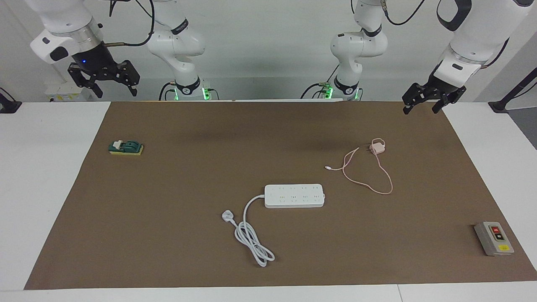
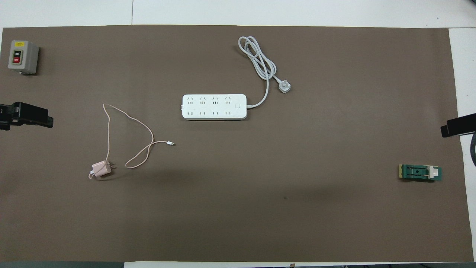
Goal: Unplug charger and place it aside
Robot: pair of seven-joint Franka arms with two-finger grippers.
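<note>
At the right arm's end of the bench, the right tool (image 1: 104,84) hangs in the air about midway between the robots' side and the far side, fingers spread wide and empty. Lower down and nearer the robots, a small green switch (image 1: 126,147) sits on the brown mat (image 1: 168,235).

Mid-bench lies the white strip (image 1: 294,196), all its sockets bare. Its thick cord (image 1: 251,235) coils farther from the robots, the white plug (image 1: 227,216) lying loose on the mat.

Next comes the charger (image 1: 378,147): the pink cube lies on the mat, nearer to the robots than the strip and toward the left arm's end, well apart from the strip. In the overhead view its prongs (image 2: 110,167) stick out free. Its thin cable (image 1: 384,178) loops over the mat, and the cable's free tip (image 1: 328,168) rests between the cube and the strip, touching neither.

The left tool (image 1: 424,102) is up over the mat's left-arm end, about midway between the robots' side and the far side, its fingers wide apart with nothing between them. It is clear of the charger.

Farthest along, a grey box (image 1: 493,238) with red and black buttons sits near the mat's corner away from the robots.
</note>
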